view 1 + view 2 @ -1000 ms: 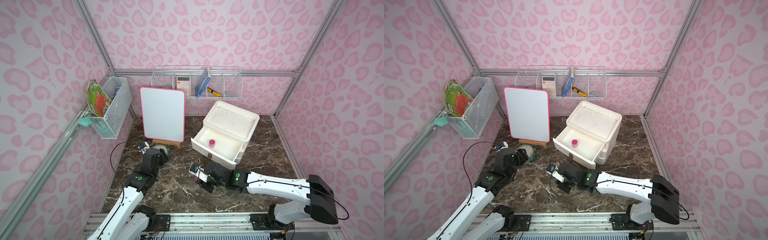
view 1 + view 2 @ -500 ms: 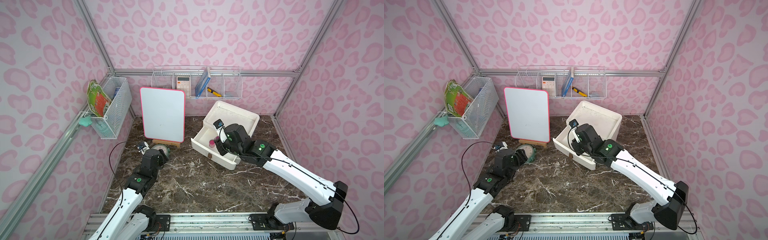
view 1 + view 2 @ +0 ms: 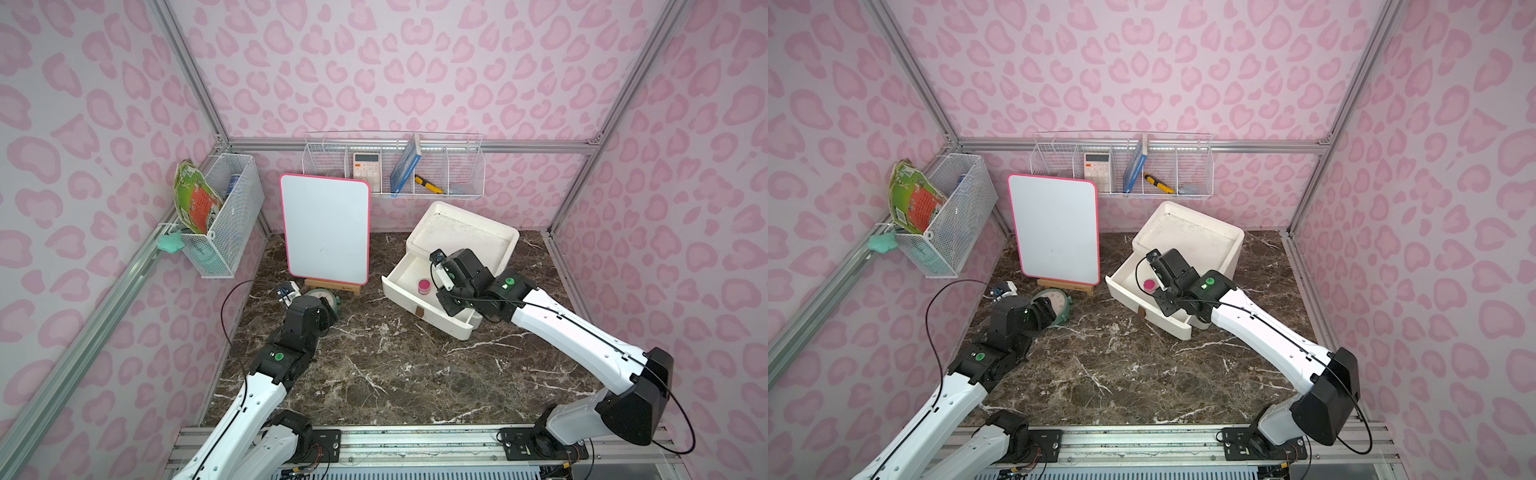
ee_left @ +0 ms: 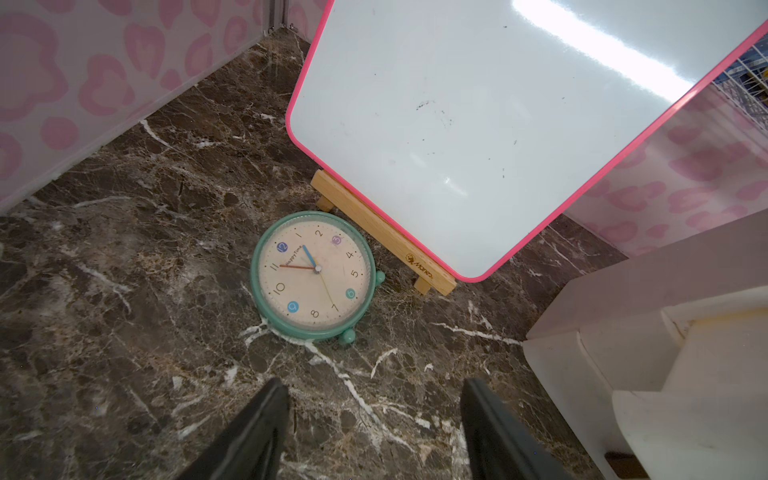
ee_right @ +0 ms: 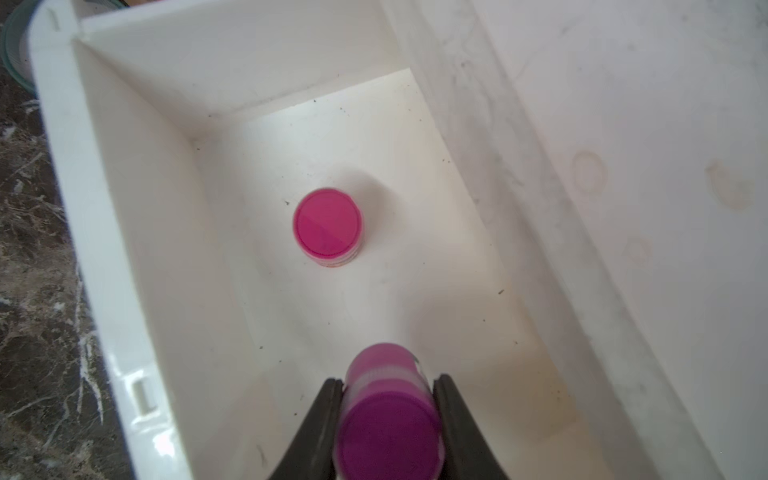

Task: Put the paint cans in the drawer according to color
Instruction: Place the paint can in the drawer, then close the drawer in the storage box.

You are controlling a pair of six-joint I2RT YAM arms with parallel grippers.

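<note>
Drawer (image 5: pixel 120 216) pulled out, pink can (image 5: pixel 327 226) standing inside. Right pincer (image 5: pixel 388 384) grips magenta can (image 5: pixel 386 432) above it. Left pincer (image 4: pixel 374 399) spread wide, empty, facing clock (image 4: pixel 312 274).

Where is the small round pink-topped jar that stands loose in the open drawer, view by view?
In both top views: pink-topped jar centre-right, inside the pulled-out white plastic drawer.
Left wrist: not in it.
Right wrist: jar mid-picture, beyond the held magenta jar.
Shared landmark: that white drawer.
</note>
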